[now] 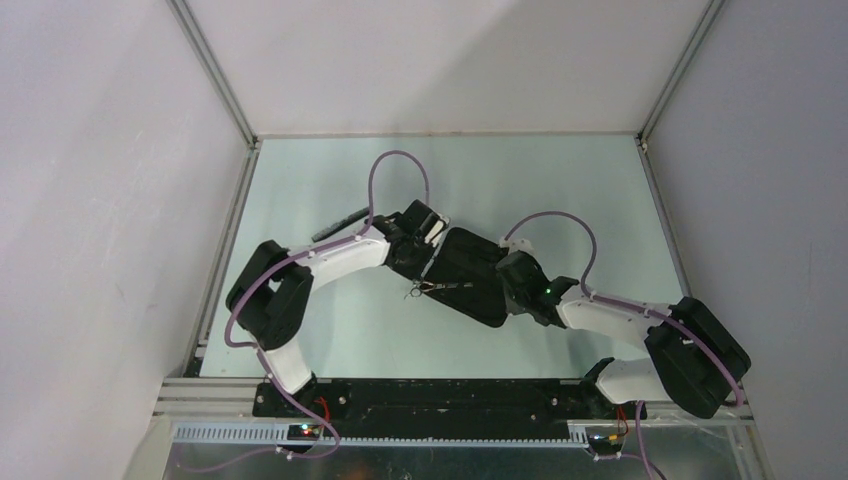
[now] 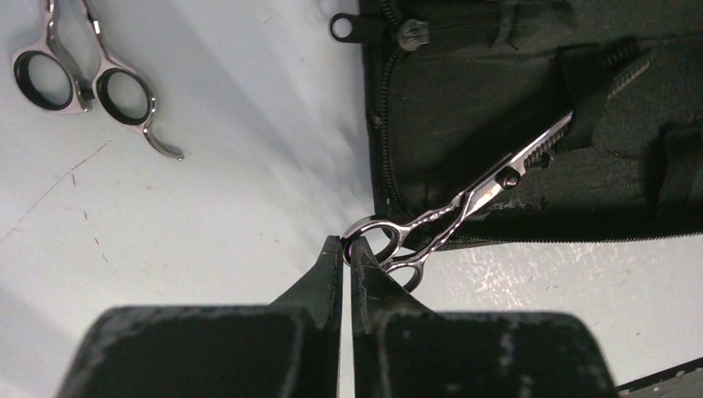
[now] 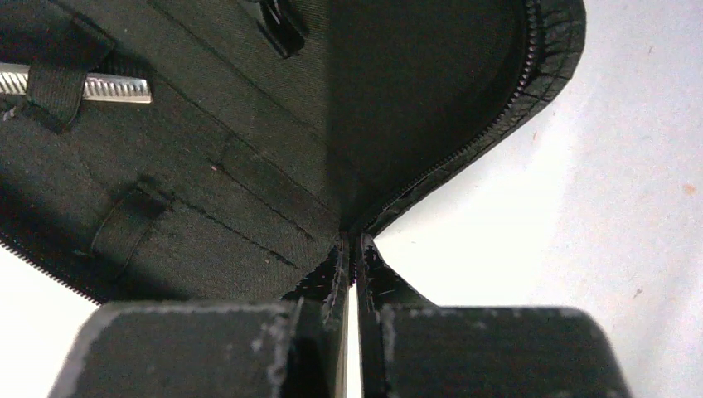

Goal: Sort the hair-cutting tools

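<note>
Two end effectors work on one open black pouch [image 1: 472, 272] at the centre of the counter [image 1: 330, 330]. The left end effector [image 2: 346, 245] is closed to a thin slit and appears to pinch the rim of a ring handle of the first scissors [image 2: 464, 195]. The right end effector [image 3: 354, 240] is likewise almost closed and grips the zipped edge of the pouch, judged to be steadying it. The first scissors lie with their rings at the left fingertips, just off the pouch's left edge. Their long axis runs away from that end effector, to the right across the lining, and the blade tip passes under an elastic loop [image 2: 593, 91]. The coming move turns on that axis: seating the blade calls for a push along it toward the loop, and a sideways drift could snag the tip on the fabric. The left arm is the nearer to the rings. The second scissors [image 2: 87, 79] lie loose on the counter, well apart to the left. A dark strip, probably the comb [image 1: 340, 222], lies farther off on the left
</note>
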{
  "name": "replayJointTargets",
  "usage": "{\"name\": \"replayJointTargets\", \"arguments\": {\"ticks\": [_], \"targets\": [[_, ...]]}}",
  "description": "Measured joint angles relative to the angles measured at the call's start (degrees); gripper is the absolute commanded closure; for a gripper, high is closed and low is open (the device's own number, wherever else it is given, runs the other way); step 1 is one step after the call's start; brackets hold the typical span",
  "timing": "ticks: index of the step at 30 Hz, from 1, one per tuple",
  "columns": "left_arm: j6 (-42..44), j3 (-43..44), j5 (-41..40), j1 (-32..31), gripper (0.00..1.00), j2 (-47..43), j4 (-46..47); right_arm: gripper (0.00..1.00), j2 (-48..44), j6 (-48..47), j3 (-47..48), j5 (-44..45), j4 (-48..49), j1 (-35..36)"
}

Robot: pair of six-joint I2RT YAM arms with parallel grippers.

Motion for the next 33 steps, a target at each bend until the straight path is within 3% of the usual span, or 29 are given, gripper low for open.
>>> {"name": "replayJointTargets", "arguments": {"ticks": [9,22,28,33], "targets": [[4.83,-2.29,-2.21,-1.62,0.98,-1.70,0.46,1.00,-0.63,-5.38,-0.83,-2.19,3.06,0.68],[10.80,8.39,-6.43,0.94,0.79,3.67,4.52,0.98,-0.61,-6.95,-0.87,-4.61,5.84,1.55],[10.56,7.72,-5.18,0.96,0.78,4.74,5.14,0.91,-0.68,-4.90,-0.87,-3.56,5.16,1.57],[8.11,3.76,-1.79,0.94,0.77,4.74,6.08,0.76,-1.66,-2.34,-0.87,-2.43,3.87,0.59]]}}
